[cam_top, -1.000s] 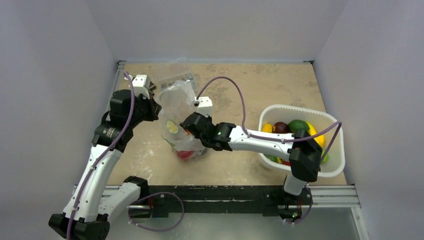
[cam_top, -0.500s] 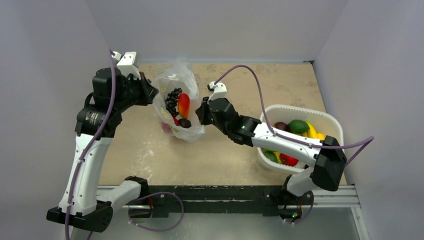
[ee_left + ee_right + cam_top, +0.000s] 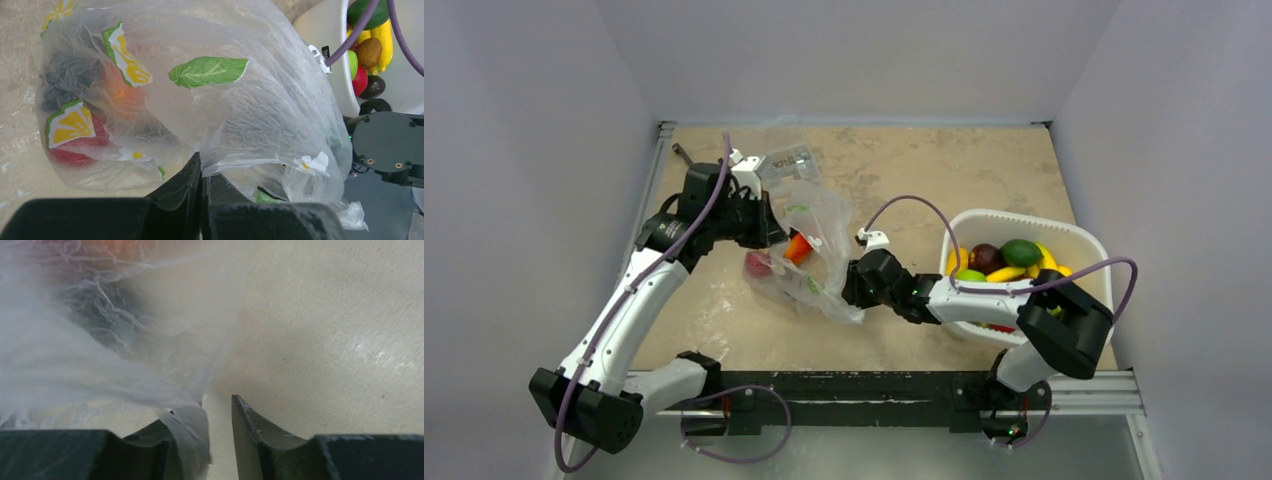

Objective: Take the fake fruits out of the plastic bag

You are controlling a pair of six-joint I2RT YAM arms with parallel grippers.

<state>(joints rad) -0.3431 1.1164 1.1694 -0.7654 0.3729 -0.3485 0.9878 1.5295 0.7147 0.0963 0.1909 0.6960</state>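
The plastic bag (image 3: 822,252) is held up by its rim between my two grippers. Through its film I see the orange-red piece (image 3: 797,247) and the red round fruit (image 3: 757,263). In the left wrist view the bag (image 3: 225,100) fills the frame, with the orange piece (image 3: 120,92), the red one (image 3: 70,154) and the dark grape bunch (image 3: 65,80) inside. My left gripper (image 3: 201,161) is shut on a fold of the bag; it shows from above (image 3: 772,228) at the bag's left. My right gripper (image 3: 217,407) is slightly open at the bag's near right corner (image 3: 851,287), with film draped over its left finger.
A white basket (image 3: 1024,214) at the right holds a banana, a green apple and other fruit; it also shows in the left wrist view (image 3: 345,65). A clear compartment box (image 3: 789,158) lies at the back, behind the bag.
My left arm has come down and towards the middle, still holding the bag's rim up. My right gripper has moved nearer, to the bag's lower right corner.
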